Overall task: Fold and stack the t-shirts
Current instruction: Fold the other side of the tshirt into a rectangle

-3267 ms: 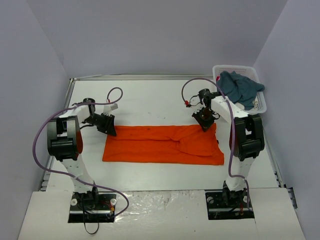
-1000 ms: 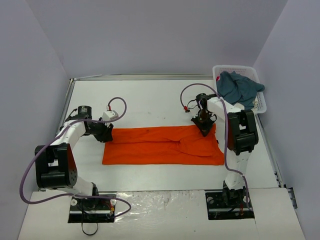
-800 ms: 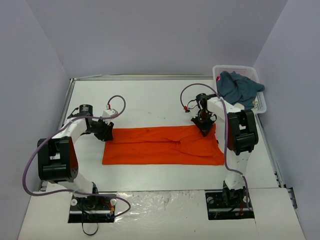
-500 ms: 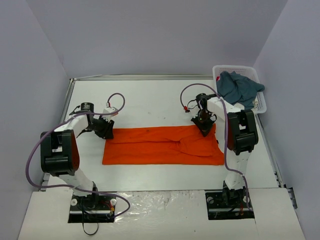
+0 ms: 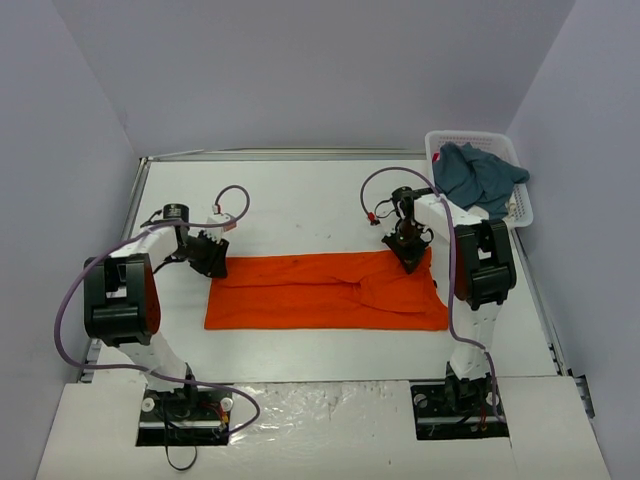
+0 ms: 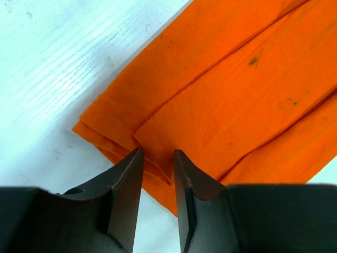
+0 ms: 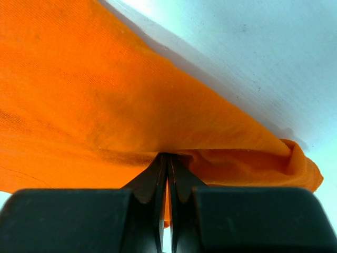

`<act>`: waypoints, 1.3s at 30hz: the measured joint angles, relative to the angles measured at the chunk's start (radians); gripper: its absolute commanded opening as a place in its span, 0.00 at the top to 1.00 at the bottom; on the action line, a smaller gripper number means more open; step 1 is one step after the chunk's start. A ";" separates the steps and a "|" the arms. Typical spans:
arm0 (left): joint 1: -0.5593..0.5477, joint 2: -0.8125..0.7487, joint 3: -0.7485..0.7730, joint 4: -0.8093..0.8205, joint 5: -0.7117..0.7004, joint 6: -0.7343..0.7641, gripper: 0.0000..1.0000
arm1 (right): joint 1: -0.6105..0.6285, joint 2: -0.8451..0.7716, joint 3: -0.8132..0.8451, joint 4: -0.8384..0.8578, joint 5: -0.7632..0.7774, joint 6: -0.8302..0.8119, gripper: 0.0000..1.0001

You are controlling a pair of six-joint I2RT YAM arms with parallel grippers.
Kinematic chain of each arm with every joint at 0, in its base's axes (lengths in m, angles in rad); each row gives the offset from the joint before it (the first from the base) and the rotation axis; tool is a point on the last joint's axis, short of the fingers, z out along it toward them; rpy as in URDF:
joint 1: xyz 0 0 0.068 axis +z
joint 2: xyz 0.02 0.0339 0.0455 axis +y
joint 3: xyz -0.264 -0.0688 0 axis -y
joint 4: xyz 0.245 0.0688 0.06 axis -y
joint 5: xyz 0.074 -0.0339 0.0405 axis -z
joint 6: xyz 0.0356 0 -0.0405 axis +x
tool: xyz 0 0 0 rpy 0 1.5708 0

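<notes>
The orange t-shirt (image 5: 325, 292) lies flat on the white counter (image 5: 300, 200), folded into a long band that runs left to right across the middle of the counter. Its right end is bunched into diagonal creases. The left wrist view shows several stacked cloth layers at the far left corner, with a few small dark specks on the top layer. The left pincer (image 5: 212, 257) is positioned at this far left corner; its fingers (image 6: 129, 179) stand a narrow gap apart over the layered edge, and no cloth is clamped between them. The right pincer (image 5: 410, 252) is positioned at the far right corner of the same shirt; its fingers are pressed together on a raised fold of the orange cloth, as the right wrist view shows. The teal-blue t-shirt (image 5: 480, 175) lies crumpled in the white lattice basket (image 5: 524, 208) at the far right corner of the counter, well apart from the orange t-shirt, and partly drapes over the basket rim.
</notes>
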 measured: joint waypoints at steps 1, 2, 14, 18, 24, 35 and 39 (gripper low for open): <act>0.000 0.006 0.005 -0.006 0.004 0.002 0.71 | 0.000 0.000 0.000 0.000 0.000 0.000 1.00; 0.000 0.011 0.009 -0.010 0.010 0.005 0.71 | 0.000 0.000 0.000 0.000 0.000 0.000 1.00; 0.000 0.017 0.021 -0.060 0.056 0.035 0.98 | 0.000 0.000 0.000 0.000 0.000 0.000 1.00; 0.000 0.016 0.021 -0.063 0.056 0.046 0.98 | 0.000 0.000 0.000 0.000 0.000 0.000 1.00; 0.000 -0.076 -0.008 -0.065 0.072 0.090 0.98 | 0.000 0.000 0.000 0.000 0.001 0.000 1.00; -0.002 -0.173 -0.033 -0.145 0.039 0.255 0.98 | 0.000 0.001 0.000 0.000 0.002 0.001 1.00; -0.014 -0.174 -0.060 -0.163 0.010 0.304 0.98 | 0.000 0.001 0.000 0.000 0.002 0.001 1.00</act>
